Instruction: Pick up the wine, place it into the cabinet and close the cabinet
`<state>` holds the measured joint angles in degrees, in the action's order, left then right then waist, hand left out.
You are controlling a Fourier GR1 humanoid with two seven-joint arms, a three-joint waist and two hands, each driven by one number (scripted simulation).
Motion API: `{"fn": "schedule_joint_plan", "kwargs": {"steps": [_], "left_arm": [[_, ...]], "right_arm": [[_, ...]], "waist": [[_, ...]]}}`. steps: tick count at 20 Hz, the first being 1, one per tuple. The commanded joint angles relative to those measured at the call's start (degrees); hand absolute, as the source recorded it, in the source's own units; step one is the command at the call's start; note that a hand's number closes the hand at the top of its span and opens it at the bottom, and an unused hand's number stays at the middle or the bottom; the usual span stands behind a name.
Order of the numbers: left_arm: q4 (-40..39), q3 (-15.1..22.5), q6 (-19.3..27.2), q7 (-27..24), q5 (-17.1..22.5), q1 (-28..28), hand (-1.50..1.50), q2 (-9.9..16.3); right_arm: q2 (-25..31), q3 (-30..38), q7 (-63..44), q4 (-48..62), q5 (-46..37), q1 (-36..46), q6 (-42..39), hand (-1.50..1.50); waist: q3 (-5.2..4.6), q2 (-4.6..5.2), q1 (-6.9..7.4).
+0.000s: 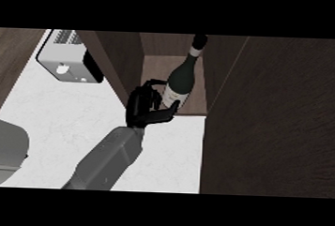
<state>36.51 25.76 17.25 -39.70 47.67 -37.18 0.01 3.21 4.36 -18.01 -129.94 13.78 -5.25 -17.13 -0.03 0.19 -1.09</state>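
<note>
right, from the head view i see one grey forearm (107, 159) coming in from about six o'clock and slanting up toward one o'clock. i take it for the right arm, though the view does not make the side plain. its black hand (144, 109) sits at the front edge of the cabinet shelf (154, 67), with fingers and thumb curled round the lower body of the wine bottle (182, 80). the bottle is dark, with a pale label low on its body and a light band at the neck. it leans, its neck pointing toward twelve o'clock, deeper into the cabinet (281, 114), and its base rests near the shelf's front lip. the cabinet's dark wooden door or side panel fills the frame at three o'clock. at ten o'clock a toaster (67, 55) stands on the white counter (59, 125). at eight o'clock a grey rounded shape (6, 149) shows at the edge; i cannot tell what it is.
</note>
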Motion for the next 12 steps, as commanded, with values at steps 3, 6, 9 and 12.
{"fn": "schedule_joint_plan", "kwargs": {"steps": [3,6,9,12], "left_arm": [[-4.1,2.5,0.5,-0.1,4.6,-5.5,1.50,0.0],[-7.5,1.7,-1.6,0.4,8.2,-8.0,1.50,0.0],[-10.3,0.9,-3.7,-1.8,8.4,-9.7,1.50,0.0],[-11.4,1.4,-1.9,-1.2,11.7,-12.8,1.50,0.0]], "right_arm": [[-1.3,-0.9,2.7,1.3,-1.0,-1.0,-0.7,-1.50],[-0.9,-1.7,1.5,-0.4,-0.2,-2.8,-1.7,-1.50],[0.2,0.1,0.6,-0.8,0.6,-1.4,-1.1,-1.50],[-0.3,-1.3,-0.9,2.0,-1.0,4.1,0.9,-1.50]], "waist": [[0.01,0.03,-0.25],[-0.01,0.17,-0.80],[-0.01,0.16,-0.69],[-0.04,0.40,-1.24]]}}
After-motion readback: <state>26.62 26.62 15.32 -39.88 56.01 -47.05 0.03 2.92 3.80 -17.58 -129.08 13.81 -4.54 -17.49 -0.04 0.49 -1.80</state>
